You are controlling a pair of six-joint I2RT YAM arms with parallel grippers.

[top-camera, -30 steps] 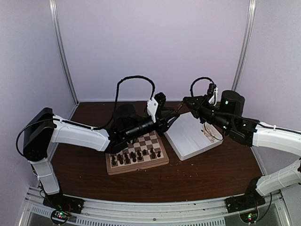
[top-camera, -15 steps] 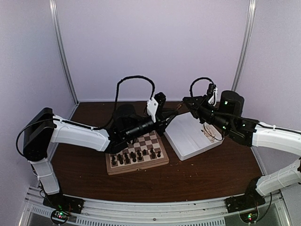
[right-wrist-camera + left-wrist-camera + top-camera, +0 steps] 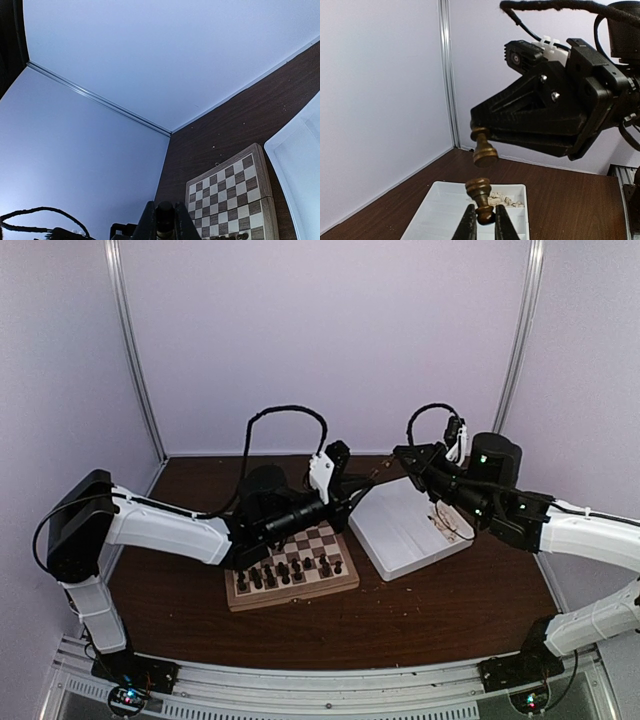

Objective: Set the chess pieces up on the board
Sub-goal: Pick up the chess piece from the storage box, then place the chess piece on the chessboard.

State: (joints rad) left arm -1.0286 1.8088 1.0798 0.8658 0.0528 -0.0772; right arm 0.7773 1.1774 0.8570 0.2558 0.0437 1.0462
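My left gripper (image 3: 484,212) is shut on the head of a dark brown chess piece (image 3: 480,192), held base-up in the air above the white tray. My right gripper (image 3: 165,206) is shut on a second dark brown piece (image 3: 165,218). In the left wrist view that piece (image 3: 484,148) hangs from the right gripper's tips just above the left one, a small gap between them. In the top view the left gripper (image 3: 368,480) and the right gripper (image 3: 398,453) nearly meet behind the board (image 3: 320,537). Several dark pieces (image 3: 290,570) stand along the board's near rows.
A white compartmented tray (image 3: 410,530) lies right of the board, with pale cream pieces (image 3: 506,200) in one compartment. The booth's back wall and corner posts stand close behind both grippers. The left arm's cable loops above the board.
Both grippers keep their pieces. The left wrist has drawn back slightly to the left and the right gripper has shifted slightly to the right.
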